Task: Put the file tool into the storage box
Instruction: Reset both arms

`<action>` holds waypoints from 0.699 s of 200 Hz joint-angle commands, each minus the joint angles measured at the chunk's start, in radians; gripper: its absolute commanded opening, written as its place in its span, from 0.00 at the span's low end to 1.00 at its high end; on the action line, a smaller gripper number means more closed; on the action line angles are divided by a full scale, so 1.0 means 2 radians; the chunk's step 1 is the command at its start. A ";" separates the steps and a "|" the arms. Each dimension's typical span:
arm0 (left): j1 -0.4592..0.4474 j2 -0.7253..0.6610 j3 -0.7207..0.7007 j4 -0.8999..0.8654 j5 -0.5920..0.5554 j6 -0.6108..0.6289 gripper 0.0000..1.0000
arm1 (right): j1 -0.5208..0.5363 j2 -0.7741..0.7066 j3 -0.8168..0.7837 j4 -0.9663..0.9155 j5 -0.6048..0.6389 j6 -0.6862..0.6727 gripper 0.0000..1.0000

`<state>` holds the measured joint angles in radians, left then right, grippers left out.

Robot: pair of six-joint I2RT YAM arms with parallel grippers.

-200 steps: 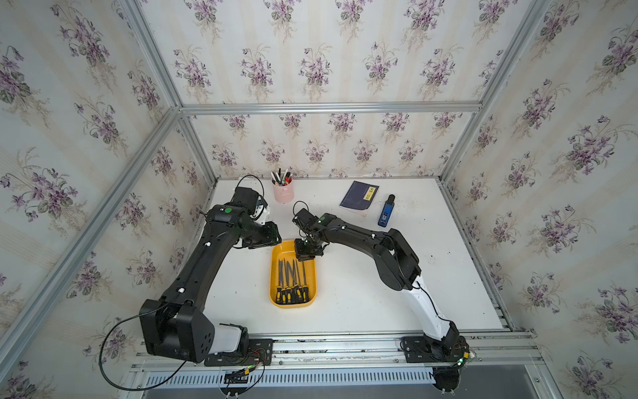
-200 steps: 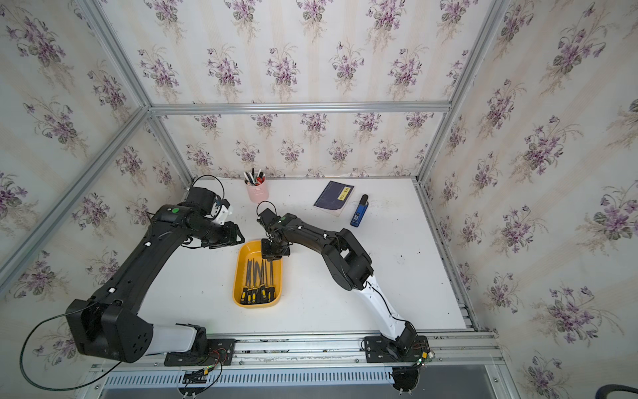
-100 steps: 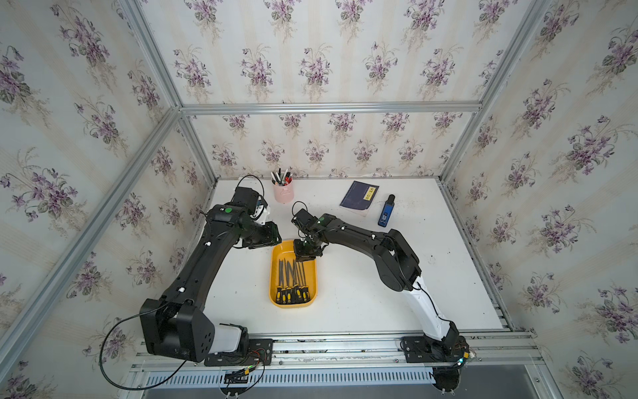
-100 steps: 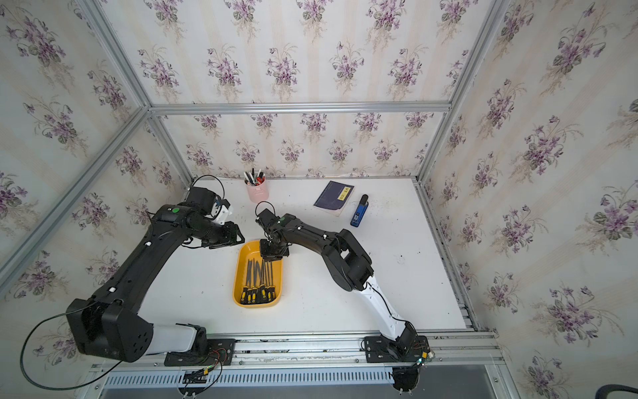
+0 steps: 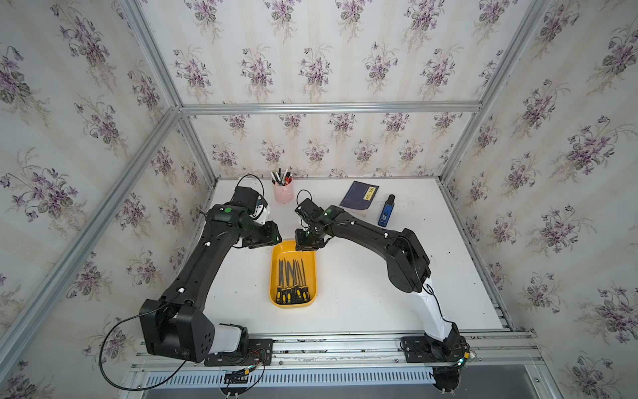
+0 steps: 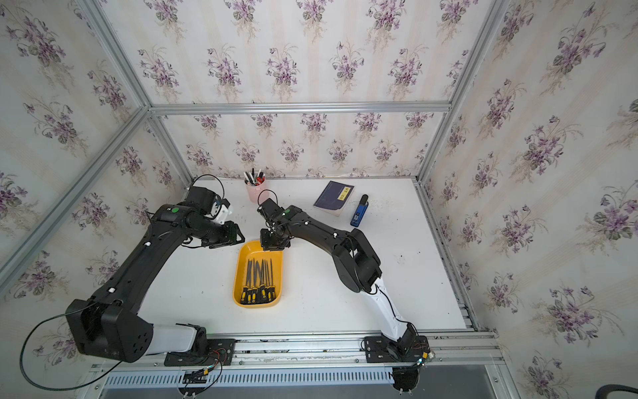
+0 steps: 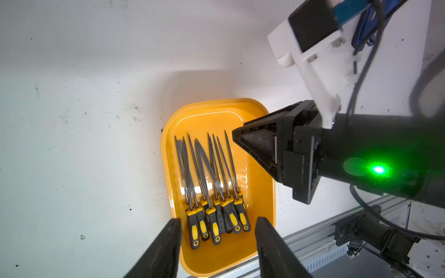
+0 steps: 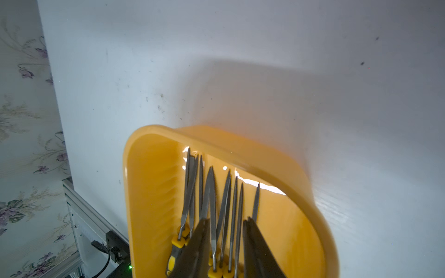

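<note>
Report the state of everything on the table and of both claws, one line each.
storage box: sitting flat, files inside
files: lying side by side in the box, some crossing
left claw: open, empty
right claw: open, empty, over the box's far end
pen cup: upright, pens inside
notebook: closed, lying flat
blue device: lying flat beside the notebook

The storage box (image 5: 291,303) is orange-yellow, file handles (image 5: 292,294) black and yellow, wallpaper (image 5: 310,69) purple-flowered.
</note>
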<state>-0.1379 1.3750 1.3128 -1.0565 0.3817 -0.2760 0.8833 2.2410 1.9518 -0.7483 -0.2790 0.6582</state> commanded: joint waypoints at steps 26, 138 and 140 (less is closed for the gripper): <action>0.000 -0.037 0.028 0.029 0.059 -0.015 0.54 | -0.001 -0.057 0.009 0.025 0.014 -0.005 0.34; 0.019 -0.183 -0.040 0.227 -0.363 -0.034 1.00 | -0.253 -0.603 -0.479 0.249 0.397 -0.146 1.00; 0.023 -0.188 -0.052 0.236 -0.368 -0.027 1.00 | -0.257 -0.615 -0.491 0.265 0.403 -0.150 1.00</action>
<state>-0.1246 1.0611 1.3354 -0.7200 0.0391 -0.4175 0.4770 1.1809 1.1839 -0.4644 0.3073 0.4564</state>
